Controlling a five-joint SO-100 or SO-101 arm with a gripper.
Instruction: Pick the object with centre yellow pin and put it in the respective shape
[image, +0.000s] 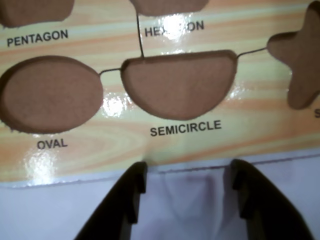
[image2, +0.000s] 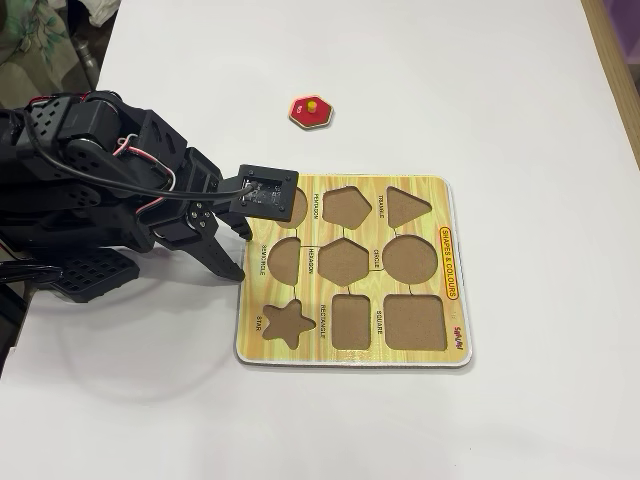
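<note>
A flat red piece with a yellow centre pin (image2: 311, 111) lies on the white table, beyond the board's far edge and apart from the arm. The wooden shape board (image2: 352, 361) has all its recesses empty. My gripper (image2: 238, 252) hangs over the board's left edge, open and empty. In the wrist view its black fingers (image: 189, 167) stand wide apart over white table, just short of the board (image: 100, 150). The semicircle recess (image: 177, 85) lies straight ahead and the oval recess (image: 50, 92) to its left. The red piece is out of the wrist view.
The arm's body (image2: 90, 190) fills the left side of the fixed view. A star recess (image: 300, 60) is at the right of the wrist view. The table's right edge (image2: 610, 70) runs down the far right.
</note>
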